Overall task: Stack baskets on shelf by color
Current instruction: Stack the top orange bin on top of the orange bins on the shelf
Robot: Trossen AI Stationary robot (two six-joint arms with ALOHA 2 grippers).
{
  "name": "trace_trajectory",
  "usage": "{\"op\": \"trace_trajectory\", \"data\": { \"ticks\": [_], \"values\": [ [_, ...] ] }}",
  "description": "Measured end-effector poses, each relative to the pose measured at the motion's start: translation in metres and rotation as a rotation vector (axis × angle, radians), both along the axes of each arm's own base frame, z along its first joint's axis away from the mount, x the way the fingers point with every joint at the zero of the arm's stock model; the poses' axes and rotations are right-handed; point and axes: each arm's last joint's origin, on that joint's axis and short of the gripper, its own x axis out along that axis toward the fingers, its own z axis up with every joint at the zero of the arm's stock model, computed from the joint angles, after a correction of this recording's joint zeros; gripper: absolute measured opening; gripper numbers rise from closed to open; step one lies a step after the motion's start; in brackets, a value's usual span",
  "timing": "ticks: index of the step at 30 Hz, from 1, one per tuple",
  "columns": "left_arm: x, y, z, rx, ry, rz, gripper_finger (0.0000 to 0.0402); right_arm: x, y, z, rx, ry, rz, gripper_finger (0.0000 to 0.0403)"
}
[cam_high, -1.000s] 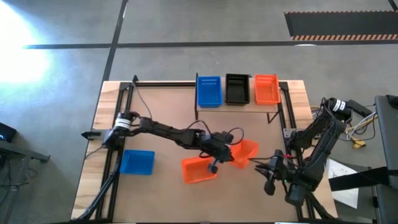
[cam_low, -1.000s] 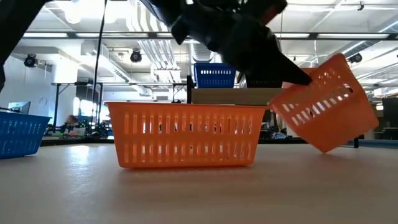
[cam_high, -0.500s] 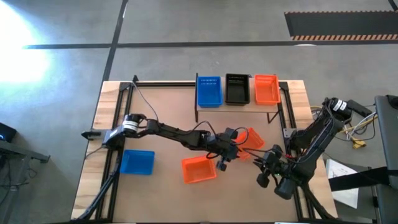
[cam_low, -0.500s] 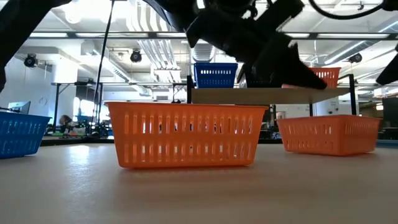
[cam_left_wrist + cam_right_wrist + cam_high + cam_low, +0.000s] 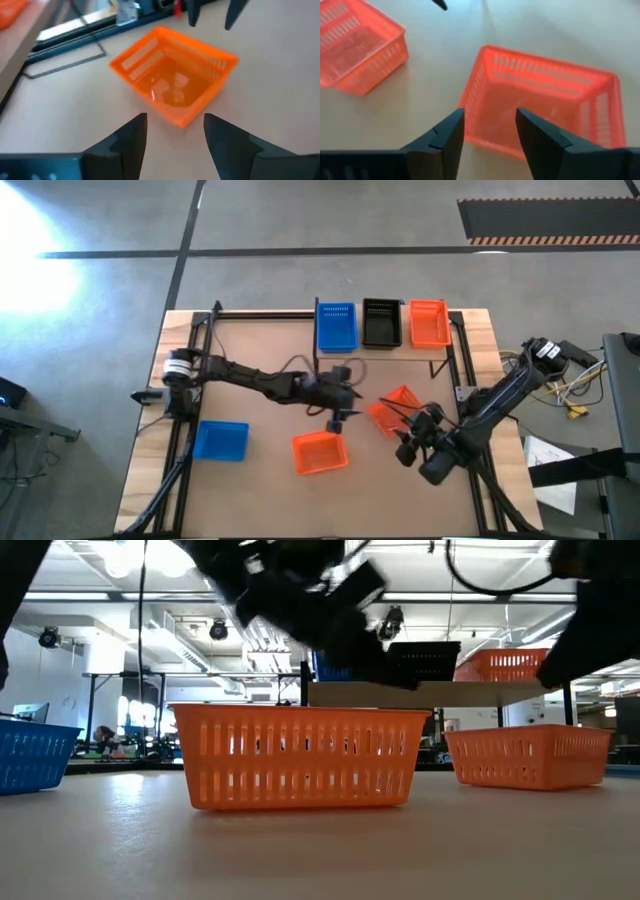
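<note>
Tabletop [image 5: 260,430]: orange basket [image 5: 392,409] diagonal, upright.

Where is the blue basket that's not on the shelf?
The blue basket sits on the table's left side in the high view, left of an orange basket, below the left arm.

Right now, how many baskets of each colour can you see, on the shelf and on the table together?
Orange baskets: 3, one on the shelf, two on the table.
Blue baskets: 2, one on the shelf, one on the table.
Black baskets: 1, on the shelf.
Total: 6.
</note>
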Motion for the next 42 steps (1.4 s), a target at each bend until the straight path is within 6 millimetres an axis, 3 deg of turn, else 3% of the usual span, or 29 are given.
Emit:
{"op": "trace_trajectory", "data": {
  "ticks": [6,13,17,25,29,34,36,42],
  "values": [
    [-0.052,0.000,-0.028,-0.065,-0.174,0.016,0.0180,0.036,-0.020,0.010,0.052,0.036,0.045,0.0201],
    [-0.087,0.001,-0.044,-0.130,-0.362,0.032,0.0180,0.073,-0.051,0.017,0.253,0.116,-0.030,0.0203],
    [-0.091,0.002,-0.045,-0.130,-0.385,0.031,0.0180,0.089,-0.057,0.005,0.323,0.220,-0.028,0.0203],
    [-0.089,0.002,-0.044,-0.129,-0.383,0.031,0.0180,0.109,-0.057,-0.011,0.234,0.503,-0.077,0.0188],
    [-0.089,0.002,-0.044,-0.125,-0.383,0.030,0.0180,0.119,-0.054,-0.018,0.256,0.595,-0.020,0.0139],
    [-0.089,0.002,-0.044,-0.125,-0.383,0.030,0.0180,0.118,-0.054,-0.030,0.275,0.678,0.045,0.0048],
    [-0.089,0.002,-0.044,-0.127,-0.382,0.030,0.0180,0.113,-0.054,-0.028,0.270,0.690,0.087,0.0020],
    [-0.090,0.002,-0.046,-0.127,-0.374,0.031,0.0180,0.091,-0.025,0.010,0.212,0.642,0.439,0.0009]
  ]
}}
